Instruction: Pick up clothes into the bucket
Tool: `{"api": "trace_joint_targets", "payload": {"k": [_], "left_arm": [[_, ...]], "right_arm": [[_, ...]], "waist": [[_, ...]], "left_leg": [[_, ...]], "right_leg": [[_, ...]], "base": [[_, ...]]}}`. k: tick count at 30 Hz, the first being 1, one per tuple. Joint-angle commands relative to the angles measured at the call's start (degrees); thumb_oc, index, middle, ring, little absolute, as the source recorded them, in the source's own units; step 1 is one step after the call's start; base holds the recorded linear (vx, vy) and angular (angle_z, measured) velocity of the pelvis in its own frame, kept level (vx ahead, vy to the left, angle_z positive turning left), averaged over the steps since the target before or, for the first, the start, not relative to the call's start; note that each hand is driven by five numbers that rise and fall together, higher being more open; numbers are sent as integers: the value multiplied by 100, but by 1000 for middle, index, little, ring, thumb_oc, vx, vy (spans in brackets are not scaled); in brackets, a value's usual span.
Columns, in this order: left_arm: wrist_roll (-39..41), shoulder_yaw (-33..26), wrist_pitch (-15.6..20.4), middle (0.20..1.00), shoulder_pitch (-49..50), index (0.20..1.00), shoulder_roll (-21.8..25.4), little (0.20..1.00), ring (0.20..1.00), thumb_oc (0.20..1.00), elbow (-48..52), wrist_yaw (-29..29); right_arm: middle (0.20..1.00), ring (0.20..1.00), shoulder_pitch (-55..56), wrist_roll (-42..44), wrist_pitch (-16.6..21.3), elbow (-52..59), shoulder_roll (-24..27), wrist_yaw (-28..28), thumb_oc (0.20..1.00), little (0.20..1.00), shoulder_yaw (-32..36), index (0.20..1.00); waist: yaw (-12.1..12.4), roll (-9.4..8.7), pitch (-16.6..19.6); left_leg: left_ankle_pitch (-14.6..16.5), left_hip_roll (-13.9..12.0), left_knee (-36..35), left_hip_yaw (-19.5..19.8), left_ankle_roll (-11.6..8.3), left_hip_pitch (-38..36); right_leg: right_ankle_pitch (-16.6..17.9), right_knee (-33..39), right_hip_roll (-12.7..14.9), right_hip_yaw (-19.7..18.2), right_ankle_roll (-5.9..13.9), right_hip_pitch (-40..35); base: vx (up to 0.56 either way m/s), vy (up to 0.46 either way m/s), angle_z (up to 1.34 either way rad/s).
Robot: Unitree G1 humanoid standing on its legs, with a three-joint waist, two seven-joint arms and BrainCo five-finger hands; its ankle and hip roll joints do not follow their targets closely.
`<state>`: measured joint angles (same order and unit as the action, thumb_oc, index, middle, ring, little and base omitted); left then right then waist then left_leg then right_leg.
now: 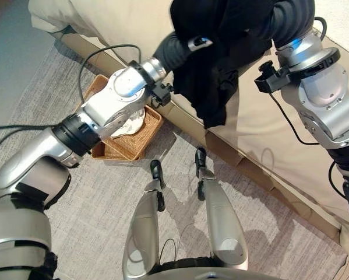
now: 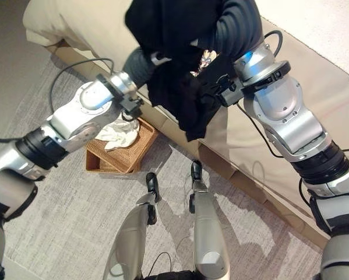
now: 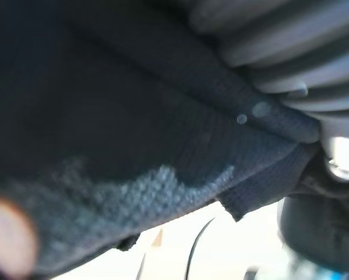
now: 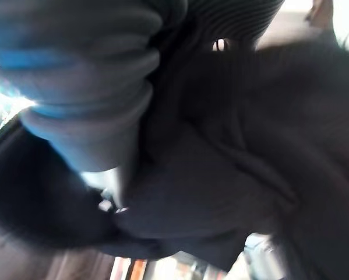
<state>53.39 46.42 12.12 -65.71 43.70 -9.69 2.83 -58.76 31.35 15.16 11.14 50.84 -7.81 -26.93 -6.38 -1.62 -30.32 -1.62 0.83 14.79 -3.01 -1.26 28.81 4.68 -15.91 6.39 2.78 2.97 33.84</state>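
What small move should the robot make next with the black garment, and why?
Probably carry the black garment toward its left and lower it over the wicker basket. It hangs above the bed, raised between both arms, while the basket on the floor already holds a white cloth.

black garment [image 2: 180,76] raised, wicker basket [image 2: 119,153] below

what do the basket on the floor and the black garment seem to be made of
Basket: looks like woven wicker or rattan, matte tan-brown, with a visible weave on its walls. Black garment: soft knit fabric, matte; it hangs in loose folds, and the left wrist view shows a fine knitted texture.
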Motion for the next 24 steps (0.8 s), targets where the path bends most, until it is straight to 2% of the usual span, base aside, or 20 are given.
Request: {"api": "trace_joint_targets", "payload": {"k": [1,6,9,10,11,12,13,17,19,21,22,23,24], "left_arm": [[641,-1169,439,200,806,200,-277,200,200,200,342,-133],[941,-2574,609,200,1979,200,-421,200,200,200,355,-356],[883,-3318,709,200,2442,200,-443,200,200,200,211,-515],[783,-3758,810,200,2682,200,-364,200,200,200,126,-605],[781,-3764,809,200,2694,200,-363,200,200,200,133,-606],[578,-4131,890,200,2863,200,-286,200,200,200,37,-741],[574,-4132,889,200,2869,200,-286,200,200,200,42,-745],[114,-4844,1066,200,3212,200,-101,200,200,200,-9,-1099],[-231,-5311,1226,200,3318,200,21,200,200,200,-132,-1492],[-433,-5421,1255,200,3350,200,92,200,200,200,-130,-1649],[-645,-5551,1275,200,3379,200,151,200,200,200,-190,-1839],[-1215,-5738,1282,200,3417,200,352,200,200,200,-252,-2143],[-1248,-5727,1272,200,3416,200,349,200,200,200,-234,-2178]], "right_arm": [[1000,1000,80,-10,467,595,-474,-45,1000,1000,408,1000],[1000,1000,646,-67,342,408,-538,-55,1000,1000,817,1000],[1000,1000,1031,-31,238,215,-627,2,1000,1000,1070,1000],[1000,1000,1298,6,197,82,-683,45,1000,1000,1226,1000],[1000,1000,1302,6,196,85,-686,46,1000,1000,1223,1000],[1000,1000,1581,-29,130,-70,-743,80,1000,1000,1375,1000],[1000,1000,1587,-30,128,-66,-746,80,1000,1000,1376,1000],[1000,1000,2291,-110,10,-271,-881,183,1000,1000,1757,1000],[1000,1000,2855,-294,-52,-463,-1075,170,1000,1000,2032,1000],[1000,1000,3074,-382,-63,-491,-1152,141,1000,1000,2127,1000],[1000,1000,3337,-466,-73,-560,-1280,132,1000,1000,2225,1000],[1000,1000,3686,-667,-105,-799,-1459,52,1000,1000,2336,1000],[1000,1000,3690,-674,-103,-800,-1469,48,1000,1000,2337,1000]], "waist": [[69,-246,470],[169,-236,459],[215,-213,454],[241,-187,453],[236,-187,458],[268,-161,452],[267,-162,457],[320,-121,450],[342,-108,421],[343,-111,413],[341,-113,403],[341,-117,374],[342,-124,378]], "left_leg": [[156,-26,350,526,-70,135],[174,-7,377,530,-60,145],[193,5,431,539,-51,167],[200,16,445,548,-48,174],[201,17,445,549,-48,174],[209,26,471,556,-42,191],[210,26,474,557,-42,194],[201,46,471,589,-39,223],[194,66,471,609,-39,254],[194,69,470,620,-39,262],[191,74,470,627,-38,286],[188,71,479,641,-40,321],[189,72,479,643,-40,323]], "right_leg": [[-266,-70,141,199,253,-363],[-288,-102,146,205,225,-368],[-306,-139,157,208,213,-355],[-322,-152,164,215,209,-357],[-323,-152,164,216,209,-358],[-337,-184,176,220,200,-351],[-339,-186,176,221,200,-348],[-364,-227,208,264,200,-336],[-371,-216,234,306,208,-329],[-374,-221,242,319,211,-320],[-374,-212,254,337,214,-316],[-371,-203,268,359,224,-312],[-372,-202,270,361,224,-312]], "base": [[-19,4,-6],[-3,0,-1],[0,0,0],[0,0,0],[0,0,0],[0,0,0],[0,0,0],[0,3,1],[-5,13,6],[-3,9,7],[-2,10,7],[-2,10,7],[-2,8,7]]}}
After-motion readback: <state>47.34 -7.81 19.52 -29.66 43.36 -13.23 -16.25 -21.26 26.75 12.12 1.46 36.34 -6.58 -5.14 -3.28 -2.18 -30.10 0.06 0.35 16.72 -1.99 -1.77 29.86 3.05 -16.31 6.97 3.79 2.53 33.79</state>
